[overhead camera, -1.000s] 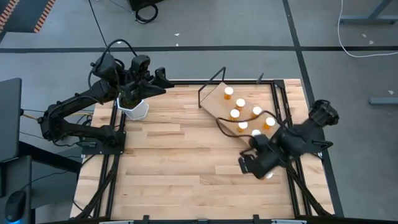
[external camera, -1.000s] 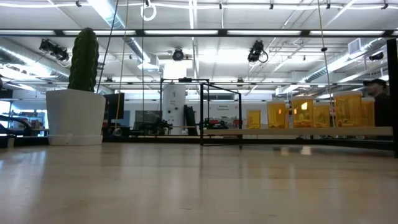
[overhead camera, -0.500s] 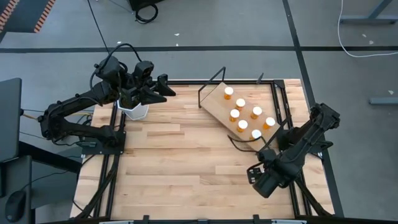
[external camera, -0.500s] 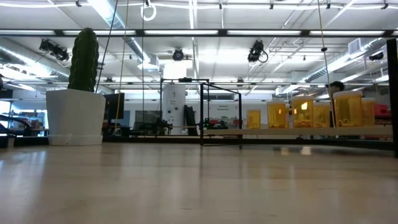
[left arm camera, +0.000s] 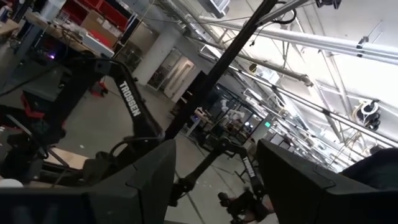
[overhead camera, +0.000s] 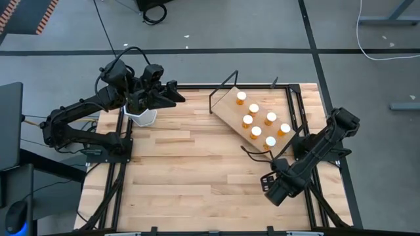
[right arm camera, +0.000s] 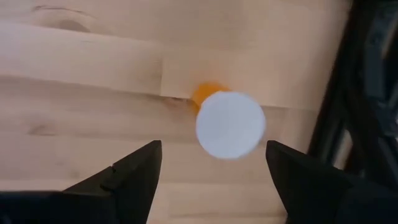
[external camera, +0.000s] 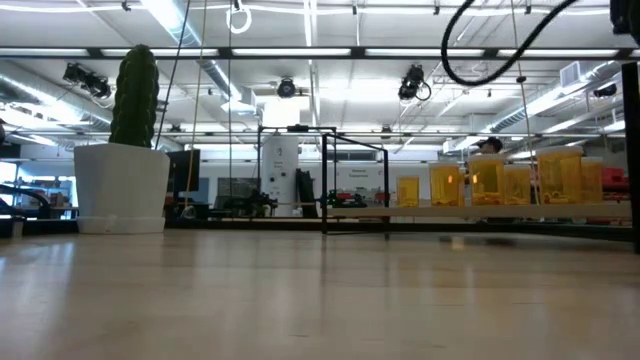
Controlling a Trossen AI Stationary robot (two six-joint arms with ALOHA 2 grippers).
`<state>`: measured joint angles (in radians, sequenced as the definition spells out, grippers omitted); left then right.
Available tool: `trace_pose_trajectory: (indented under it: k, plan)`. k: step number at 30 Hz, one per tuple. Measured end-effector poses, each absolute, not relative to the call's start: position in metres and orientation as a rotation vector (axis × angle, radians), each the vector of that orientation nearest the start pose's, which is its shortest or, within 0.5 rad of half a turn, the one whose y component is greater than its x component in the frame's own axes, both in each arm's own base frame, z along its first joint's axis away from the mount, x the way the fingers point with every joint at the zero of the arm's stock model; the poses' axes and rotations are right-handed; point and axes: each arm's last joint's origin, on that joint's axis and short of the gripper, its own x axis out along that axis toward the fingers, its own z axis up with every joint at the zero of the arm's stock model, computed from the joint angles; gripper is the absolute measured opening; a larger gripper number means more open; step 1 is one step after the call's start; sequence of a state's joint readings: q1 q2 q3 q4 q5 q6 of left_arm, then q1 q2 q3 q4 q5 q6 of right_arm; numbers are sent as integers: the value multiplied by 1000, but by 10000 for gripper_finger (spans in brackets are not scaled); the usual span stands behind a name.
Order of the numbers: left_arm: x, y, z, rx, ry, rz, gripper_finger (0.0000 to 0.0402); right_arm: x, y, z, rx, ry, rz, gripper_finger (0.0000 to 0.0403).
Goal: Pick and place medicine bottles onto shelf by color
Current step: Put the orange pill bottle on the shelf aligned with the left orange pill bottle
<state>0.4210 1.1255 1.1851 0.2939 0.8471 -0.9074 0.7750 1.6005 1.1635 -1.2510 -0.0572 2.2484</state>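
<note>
On the tilted light-wood shelf (overhead camera: 246, 113) seven white-capped amber bottles (overhead camera: 256, 120) stand; one bottle (right arm camera: 229, 122) remains on the bench beneath the open right end effector (right arm camera: 213, 163). Left end effector (overhead camera: 172, 92) open, empty.

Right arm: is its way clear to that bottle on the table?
Probably yes. The right pincer hangs open right above the bottle, which stands alone on bare table, nothing between them.
</note>
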Motion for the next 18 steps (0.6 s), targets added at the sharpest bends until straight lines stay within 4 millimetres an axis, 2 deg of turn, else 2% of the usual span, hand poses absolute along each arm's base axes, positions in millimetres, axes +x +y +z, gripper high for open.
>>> trace_pose_trajectory:
  k: [5,13,18]
  plan:
    - [218,74,446,-701,-68,-515,231,179,178,205,1072,1328,-1210,294]
    - [218,74,446,-708,-66,-515,231,160,159,203,1078,1320,-1193,294]
    - [218,74,446,-709,-66,-515,231,161,160,196,1151,1317,-1107,294]
